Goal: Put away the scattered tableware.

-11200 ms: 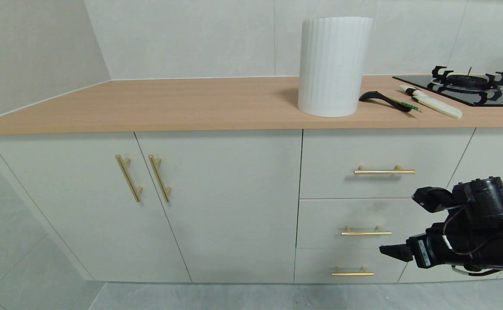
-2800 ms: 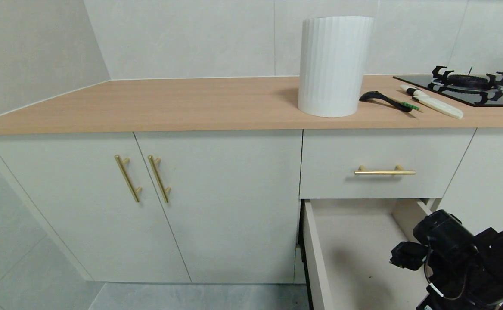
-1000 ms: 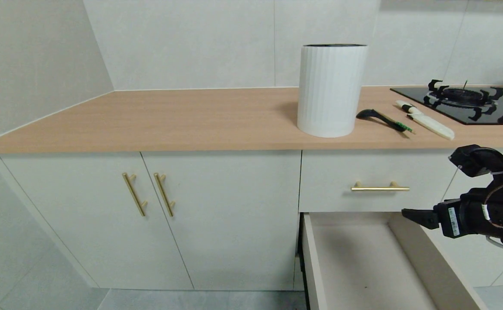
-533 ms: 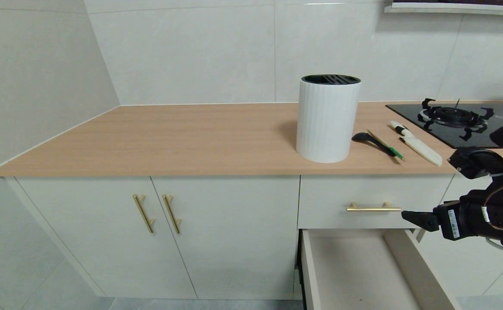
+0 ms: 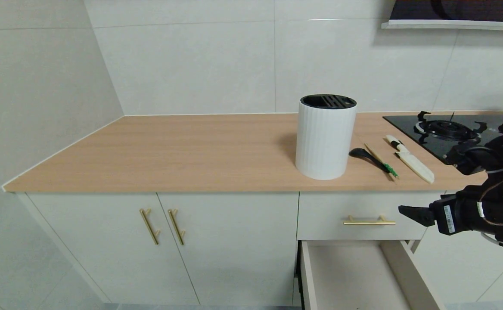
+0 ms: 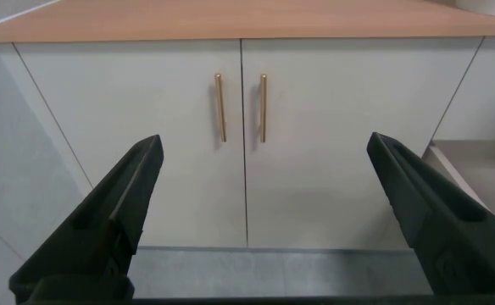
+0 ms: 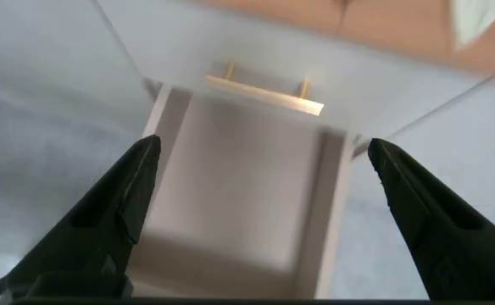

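Observation:
On the wooden counter (image 5: 191, 150) lie a black ladle (image 5: 364, 155), a green-tipped stick (image 5: 383, 162) and a white knife (image 5: 409, 159), just right of a white ribbed holder (image 5: 325, 137). Below them the second drawer (image 5: 346, 280) stands pulled out and bare inside. My right gripper (image 5: 434, 187) hangs open in front of the counter edge, above the drawer (image 7: 247, 186) and holding nothing. In the right wrist view the right gripper (image 7: 260, 212) looks down into it. My left gripper (image 6: 264, 220) is open and low, facing the double cupboard doors (image 6: 240, 108).
A black gas hob (image 5: 445, 129) sits at the counter's right end, close behind my right arm. The top drawer with a gold handle (image 5: 369, 222) is shut. Two cupboard doors with gold handles (image 5: 163, 226) are shut at the left. The counter's left half is bare wood.
The second drawer went from shut to pulled out. My right gripper then rose from the drawer to counter-edge height. The head camera has moved up, so the whole scene sits lower.

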